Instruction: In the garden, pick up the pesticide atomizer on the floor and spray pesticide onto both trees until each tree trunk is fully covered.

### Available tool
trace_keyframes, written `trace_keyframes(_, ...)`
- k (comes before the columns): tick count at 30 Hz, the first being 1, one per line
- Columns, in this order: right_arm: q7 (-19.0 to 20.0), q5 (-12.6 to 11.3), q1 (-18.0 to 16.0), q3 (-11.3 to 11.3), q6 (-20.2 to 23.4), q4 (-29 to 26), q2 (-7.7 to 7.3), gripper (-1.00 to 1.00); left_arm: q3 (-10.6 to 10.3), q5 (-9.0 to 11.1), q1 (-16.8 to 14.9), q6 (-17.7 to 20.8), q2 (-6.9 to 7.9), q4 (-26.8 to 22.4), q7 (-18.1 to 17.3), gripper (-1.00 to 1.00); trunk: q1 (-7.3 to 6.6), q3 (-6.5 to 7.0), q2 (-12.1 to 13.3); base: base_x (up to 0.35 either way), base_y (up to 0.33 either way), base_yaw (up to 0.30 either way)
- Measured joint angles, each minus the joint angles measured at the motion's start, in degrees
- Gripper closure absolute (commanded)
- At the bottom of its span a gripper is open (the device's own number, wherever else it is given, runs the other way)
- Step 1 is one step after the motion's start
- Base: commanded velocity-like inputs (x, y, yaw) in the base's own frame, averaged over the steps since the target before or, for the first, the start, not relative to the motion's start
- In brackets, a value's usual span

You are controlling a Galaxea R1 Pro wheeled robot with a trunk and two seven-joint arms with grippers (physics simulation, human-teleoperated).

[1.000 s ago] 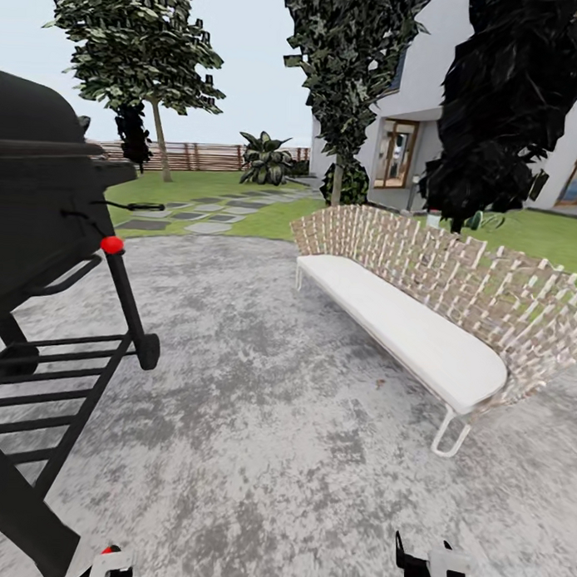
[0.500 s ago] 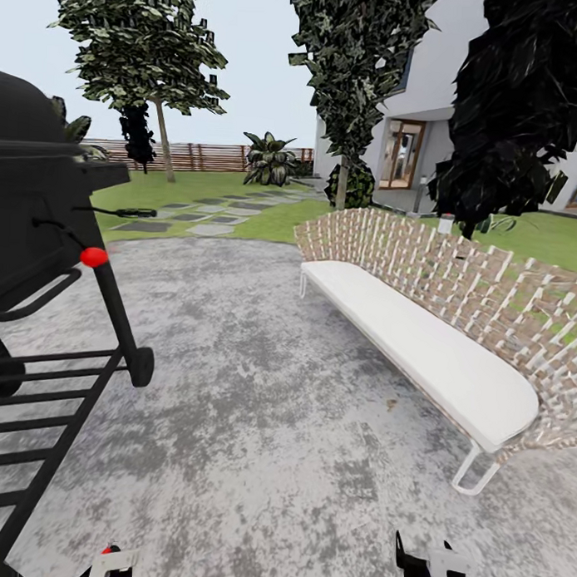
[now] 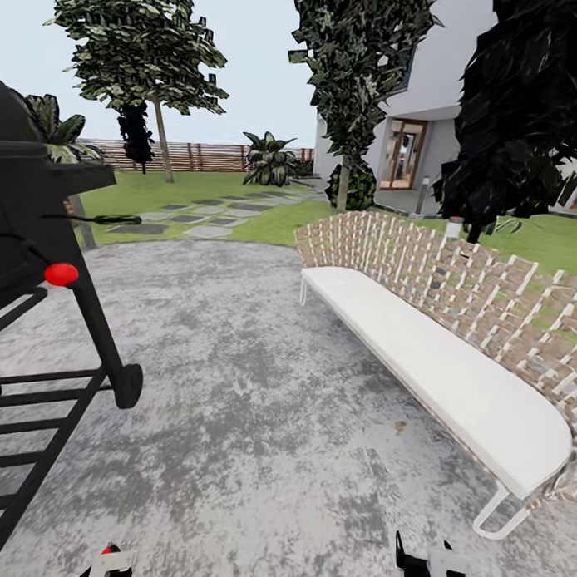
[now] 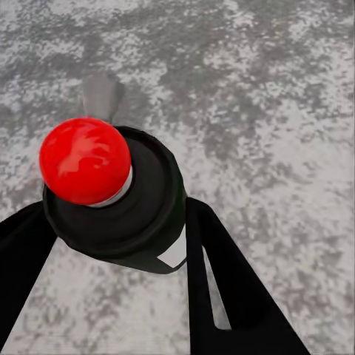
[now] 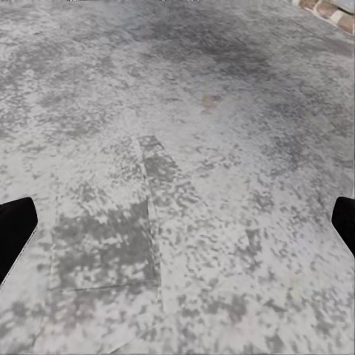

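Mottled patio; left gripper clamps the pesticide atomizer.

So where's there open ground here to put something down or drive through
The widest bare stretch is the grey paving between the black grill and the white bench. The lawn beyond it by the stepping stones looks open too. It is tightest beside the grill's wheel.

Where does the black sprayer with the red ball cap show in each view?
Head view: bottom edge, left of centre, black sprayer with red ball cap in the left gripper.
Left wrist view: centre-left, clamped between the fingers.
Right wrist view: mottled grey paving under the open right gripper.
Shared landmark: that paving.
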Motion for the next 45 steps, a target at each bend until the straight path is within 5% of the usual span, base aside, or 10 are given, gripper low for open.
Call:
trace_keyframes(16,0.0,0.0,0.0,0.0,0.0,0.0,0.0,-1.0,0.0,0.0,0.0,0.0,0.02,0.0,0.0,1.0,0.0,0.0,0.0,0.341,-0.072,0.013)
trace_keyframes(45,0.0,0.1,0.0,0.0,0.0,0.0,0.0,-1.0,0.0,0.0,0.0,0.0,0.04,0.0,0.0,1.0,0.0,0.0,0.0,0.341,-0.058,0.211)
